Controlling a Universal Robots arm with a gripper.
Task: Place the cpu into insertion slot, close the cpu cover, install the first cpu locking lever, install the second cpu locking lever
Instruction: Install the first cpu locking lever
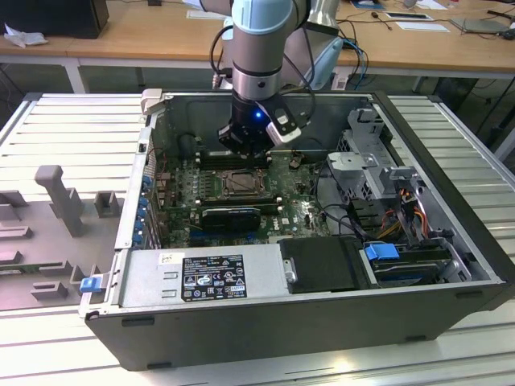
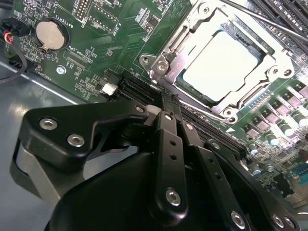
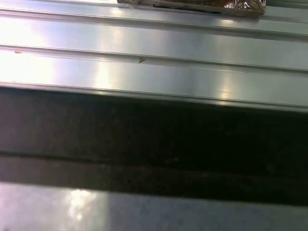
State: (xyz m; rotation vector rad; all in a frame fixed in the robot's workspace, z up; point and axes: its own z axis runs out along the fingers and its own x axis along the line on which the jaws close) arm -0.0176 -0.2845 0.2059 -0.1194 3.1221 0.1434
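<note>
Gripper (image 1: 245,149) hangs low inside the open computer case (image 1: 322,322), just above the motherboard (image 1: 298,213), near the case's back wall. In the second wrist view the fingers (image 2: 168,125) look drawn together, tips meeting, nothing seen between them; black linkage bars fill the foreground. Fingertips sit over a long black memory slot (image 2: 139,89), just short of the socket. The cpu (image 2: 222,65) lies seated in the insertion slot (image 2: 192,82), pale silver face up, just beyond the fingertips and not touching them. The cpu cover (image 2: 269,65) lies down flat around the chip, its window framing the metal face. A thin locking lever (image 2: 269,21) runs along the socket edge farthest from the fingers; can't tell if it is latched. Round coin battery (image 2: 50,34) on the board, well off to the side of the fingers. In the exterior view the socket (image 1: 240,183) sits just in front of the gripper, toward the camera, with a black card (image 1: 232,215) nearer still. Power supply (image 1: 201,277) along the near case wall. Case rests on a ribbed metal desk (image 1: 64,129); first wrist view shows that ribbed metal surface (image 3: 154,48) and a dark band.
</note>
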